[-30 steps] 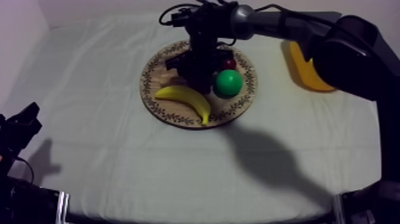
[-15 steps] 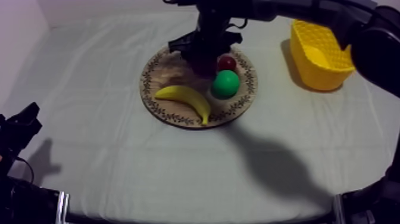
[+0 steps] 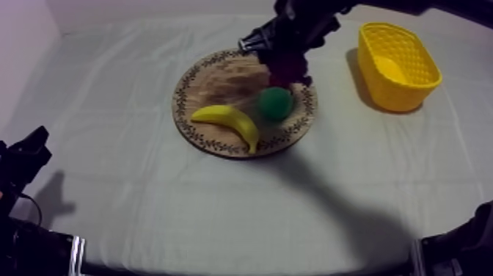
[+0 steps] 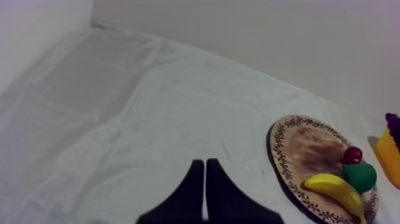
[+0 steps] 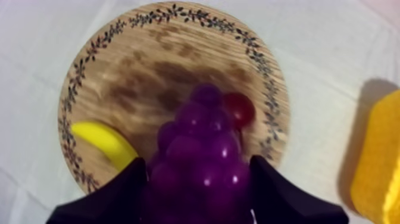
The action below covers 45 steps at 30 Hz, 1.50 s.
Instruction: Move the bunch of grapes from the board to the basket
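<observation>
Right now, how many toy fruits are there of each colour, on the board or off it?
Yellow: 1, the banana, on the wooden board.
Green: 1, the pear, on the board.
Red: 1, the small red fruit, on the board.
Purple: 1, the bunch of grapes, in the jaws of the right gripper.
Total: 4.

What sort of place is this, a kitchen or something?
Probably a robot test bench, not a kitchen: a cloth-covered table, toy banana on a wooden board, and the right gripper holding grapes.
</observation>
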### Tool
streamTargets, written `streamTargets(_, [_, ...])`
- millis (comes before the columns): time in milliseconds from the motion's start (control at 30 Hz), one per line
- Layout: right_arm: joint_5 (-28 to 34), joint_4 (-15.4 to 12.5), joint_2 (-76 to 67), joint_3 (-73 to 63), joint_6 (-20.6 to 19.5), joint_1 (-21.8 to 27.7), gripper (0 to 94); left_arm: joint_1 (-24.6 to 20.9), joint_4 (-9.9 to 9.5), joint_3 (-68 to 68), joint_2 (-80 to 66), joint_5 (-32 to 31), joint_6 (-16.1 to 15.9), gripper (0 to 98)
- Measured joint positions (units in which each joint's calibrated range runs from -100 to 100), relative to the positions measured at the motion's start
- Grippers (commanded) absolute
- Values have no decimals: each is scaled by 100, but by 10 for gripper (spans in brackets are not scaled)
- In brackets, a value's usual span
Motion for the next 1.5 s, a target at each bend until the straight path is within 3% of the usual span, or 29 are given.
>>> streamTargets(300, [-266,22,-1713,1844,271,303,340,0,0,0,0,0,0,1])
streamTargets(600, [-26,-132,-2879,2849,553,899,340,0,0,0,0,0,0,1])
streamTargets(1033, [156,-151,-2846,2254,634,1701,336,0,0,0,0,0,0,1])
streamTargets(1500, [113,-459,-1870,807,943,2444,314,0,0,0,0,0,2,1])
